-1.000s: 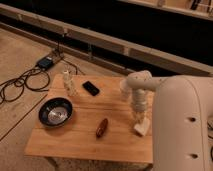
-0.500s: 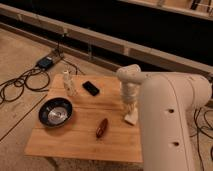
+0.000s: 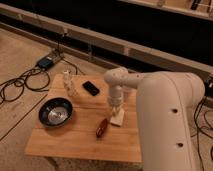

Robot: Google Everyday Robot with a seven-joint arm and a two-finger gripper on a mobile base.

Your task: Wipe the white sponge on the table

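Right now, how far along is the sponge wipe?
Done: the gripper is down at the table's right side, shut on the white sponge, which rests on the wood. In hand: pressing it flat beside the brown object. Left: strokes across the top; no wiped patch is visible.

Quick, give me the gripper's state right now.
Gripper: shut, pointing down over the right part of the table, on the white sponge pressed to the wood.

The big white arm (image 3: 167, 120) ran off the bottom edge, hiding the table's (image 3: 65, 140) near right corner. The gripper (image 3: 116, 111), shut, covered part of the white sponge (image 3: 118, 119). The reddish-brown object (image 3: 102, 127) stayed too blurred to name.
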